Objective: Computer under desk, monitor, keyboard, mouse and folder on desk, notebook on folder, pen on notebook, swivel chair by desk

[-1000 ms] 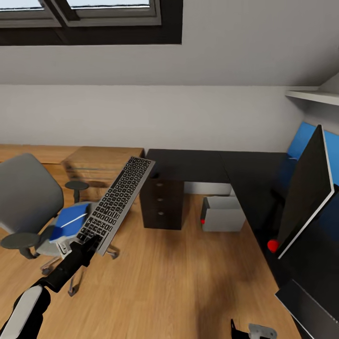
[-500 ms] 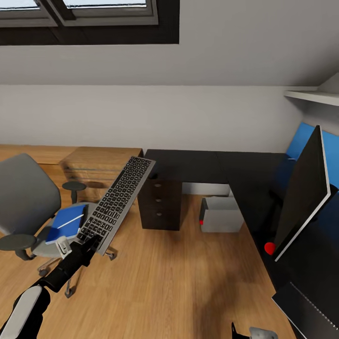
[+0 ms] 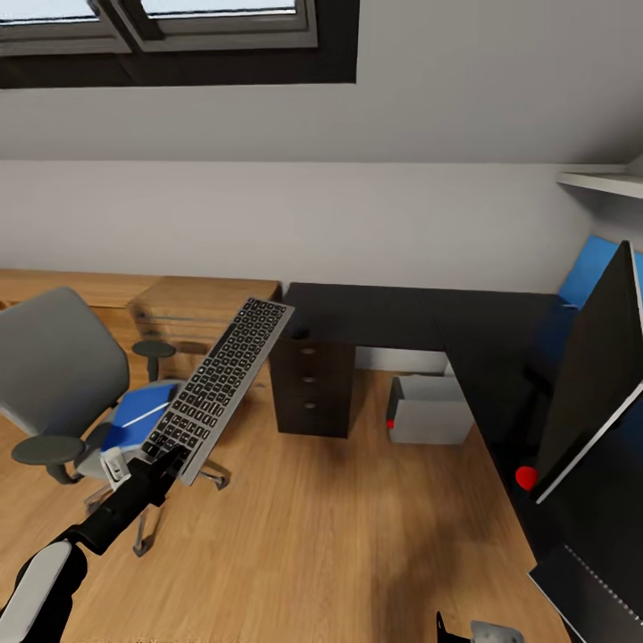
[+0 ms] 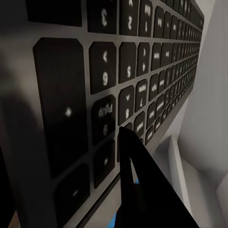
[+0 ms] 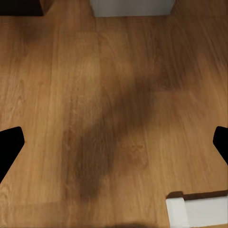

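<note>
Right now your left end effector (image 3: 159, 462) grips the keyboard (image 3: 219, 385) by its near short end, long axis pointing up toward the tabletop (image 3: 384, 313)'s left corner, apparently still short of it.

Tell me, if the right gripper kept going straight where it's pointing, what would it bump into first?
Probably the wood floor. The right gripper points down at bare boards with its fingers wide apart and nothing between. The computer and a white leg sit off to the edges, likely outside its path.
</note>
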Controlling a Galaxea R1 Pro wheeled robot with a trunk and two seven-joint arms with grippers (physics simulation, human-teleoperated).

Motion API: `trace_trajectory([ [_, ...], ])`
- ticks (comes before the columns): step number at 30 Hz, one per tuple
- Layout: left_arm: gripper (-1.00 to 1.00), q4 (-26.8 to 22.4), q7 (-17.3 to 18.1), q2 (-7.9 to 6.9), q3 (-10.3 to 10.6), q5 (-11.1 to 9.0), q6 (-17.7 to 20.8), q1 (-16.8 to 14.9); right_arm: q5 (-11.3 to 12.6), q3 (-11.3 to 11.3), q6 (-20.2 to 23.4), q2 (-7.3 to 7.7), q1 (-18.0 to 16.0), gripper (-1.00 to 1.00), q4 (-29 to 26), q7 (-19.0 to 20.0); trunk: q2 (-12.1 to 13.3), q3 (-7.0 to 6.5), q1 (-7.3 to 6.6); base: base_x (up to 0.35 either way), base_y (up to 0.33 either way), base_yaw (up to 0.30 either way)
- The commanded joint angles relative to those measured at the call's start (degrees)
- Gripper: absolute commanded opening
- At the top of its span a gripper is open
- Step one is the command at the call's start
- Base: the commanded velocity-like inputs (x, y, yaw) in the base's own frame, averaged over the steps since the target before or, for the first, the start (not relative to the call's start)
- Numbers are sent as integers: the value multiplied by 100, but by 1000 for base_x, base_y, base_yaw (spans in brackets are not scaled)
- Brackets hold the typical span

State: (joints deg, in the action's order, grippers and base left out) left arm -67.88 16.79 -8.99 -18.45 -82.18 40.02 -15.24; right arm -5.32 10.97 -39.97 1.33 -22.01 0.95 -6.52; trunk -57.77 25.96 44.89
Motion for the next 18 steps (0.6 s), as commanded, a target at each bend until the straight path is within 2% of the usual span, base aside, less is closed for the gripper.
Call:
trace_trajectory([
  [1,-100,3,4,2,-9,-17,37,-6,-58,28,-19,0,-5,100,10,-33,-4,6,0,0,0,130],
  [18,-100,3,-1,7,-3,-17,32,-6,-68,28,-39,8,-5,100,10,-25,-4,6,0,0,0,19],
])
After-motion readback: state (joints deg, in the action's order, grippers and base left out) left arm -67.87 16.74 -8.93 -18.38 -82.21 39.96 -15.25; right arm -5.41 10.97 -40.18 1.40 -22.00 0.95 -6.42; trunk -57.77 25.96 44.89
